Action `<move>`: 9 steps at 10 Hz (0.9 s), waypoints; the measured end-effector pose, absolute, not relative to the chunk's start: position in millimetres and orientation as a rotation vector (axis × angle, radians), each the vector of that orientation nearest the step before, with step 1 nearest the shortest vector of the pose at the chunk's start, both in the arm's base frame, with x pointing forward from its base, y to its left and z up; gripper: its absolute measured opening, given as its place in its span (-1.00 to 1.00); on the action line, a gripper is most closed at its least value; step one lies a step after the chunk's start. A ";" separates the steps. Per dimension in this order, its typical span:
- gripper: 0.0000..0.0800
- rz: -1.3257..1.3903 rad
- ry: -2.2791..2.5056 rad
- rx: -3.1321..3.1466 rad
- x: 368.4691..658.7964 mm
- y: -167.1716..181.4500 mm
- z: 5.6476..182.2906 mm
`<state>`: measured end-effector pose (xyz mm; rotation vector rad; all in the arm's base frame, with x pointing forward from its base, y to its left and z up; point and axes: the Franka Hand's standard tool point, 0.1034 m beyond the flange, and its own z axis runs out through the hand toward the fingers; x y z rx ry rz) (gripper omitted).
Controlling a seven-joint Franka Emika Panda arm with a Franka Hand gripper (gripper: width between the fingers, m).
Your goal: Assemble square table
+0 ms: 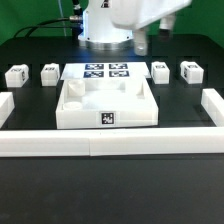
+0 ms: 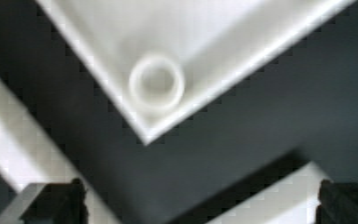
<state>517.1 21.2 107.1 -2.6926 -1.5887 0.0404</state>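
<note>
The square table's top (image 1: 105, 103), a white slab with a raised rim, lies in the middle of the black table. Two short white tagged legs (image 1: 15, 75) (image 1: 48, 73) stand at the exterior view's left. Two more (image 1: 160, 70) (image 1: 190, 71) stand at its right. The arm (image 1: 125, 15) hangs high at the back, and its fingers are hard to make out there. In the wrist view my gripper (image 2: 197, 205) is open with nothing between its dark fingers (image 2: 51, 205). It is well above a corner of the slab (image 2: 194, 50) with a round hole (image 2: 155, 80).
The marker board (image 1: 105, 71) lies flat just behind the slab. Long white border bars run along the front (image 1: 110, 142), the exterior view's left (image 1: 5, 106) and right (image 1: 213, 100). The robot's white base (image 1: 100, 35) stands behind the marker board.
</note>
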 end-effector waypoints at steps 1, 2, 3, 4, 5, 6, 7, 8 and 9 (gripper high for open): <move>0.63 0.030 -1.751 -2.589 495.3 9.0 91.3; 0.63 0.028 -1.906 -2.469 480.4 -2.6 77.6; 0.63 -0.024 -2.003 -2.419 477.4 -6.5 70.7; 0.63 -0.089 -2.146 -2.332 471.0 -6.3 60.7; 0.63 -0.092 -2.182 -2.293 465.7 -2.9 52.3; 0.63 -0.078 -2.214 -2.263 467.7 -5.1 54.6; 0.63 -0.079 -2.207 -2.271 467.7 -5.4 54.2; 0.63 -0.078 -2.206 -2.271 467.2 -5.4 53.6; 0.63 -0.073 -2.204 -2.271 465.4 -6.7 52.6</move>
